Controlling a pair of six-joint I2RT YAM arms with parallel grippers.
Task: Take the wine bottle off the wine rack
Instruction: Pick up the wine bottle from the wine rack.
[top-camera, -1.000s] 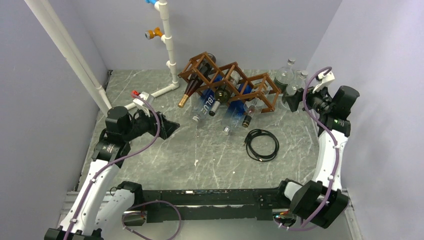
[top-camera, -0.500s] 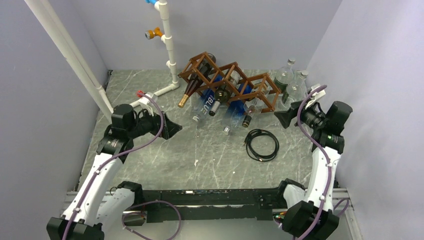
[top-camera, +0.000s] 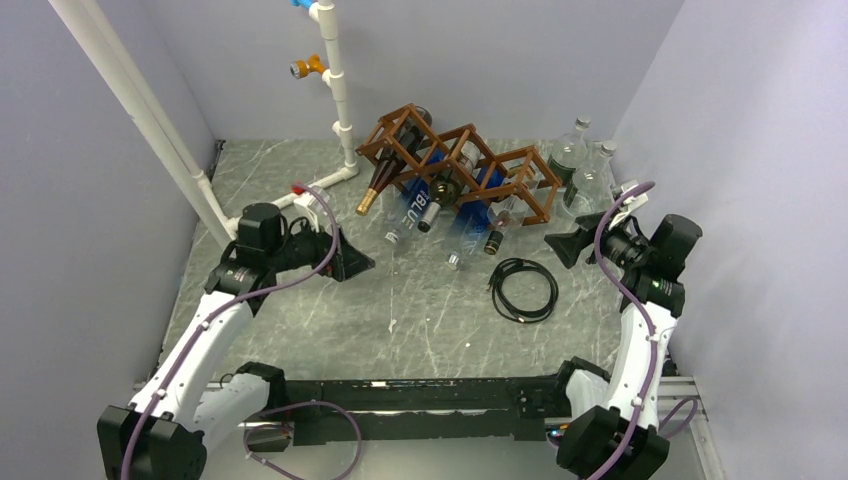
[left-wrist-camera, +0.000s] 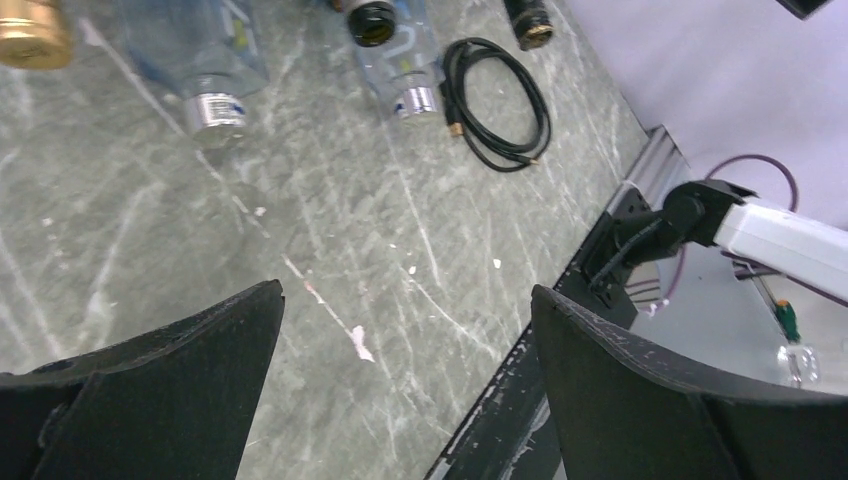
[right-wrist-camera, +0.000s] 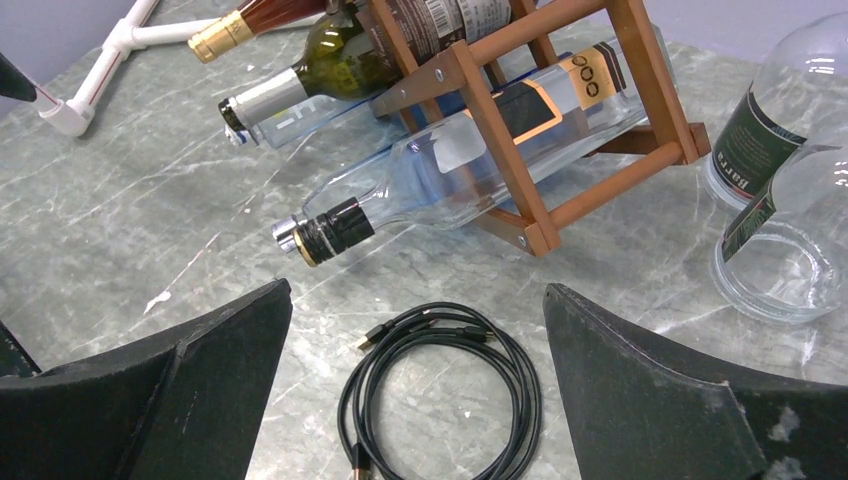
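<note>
The wine rack (top-camera: 462, 168) stands at the far middle of the marbled table (top-camera: 330, 320), its bottles lying necks-forward in the cells. The right gripper (right-wrist-camera: 415, 290), spread wide and empty, hangs near the rack's right end, above a coiled black cable (right-wrist-camera: 440, 390). The green wine bottle (right-wrist-camera: 320, 65) lies in the rack beyond it, untouched. The left gripper (left-wrist-camera: 405, 300), also wide and empty, hovers well apart to the rack's left. 1 blue bottle (top-camera: 415, 203) reads "BLUE".
</note>
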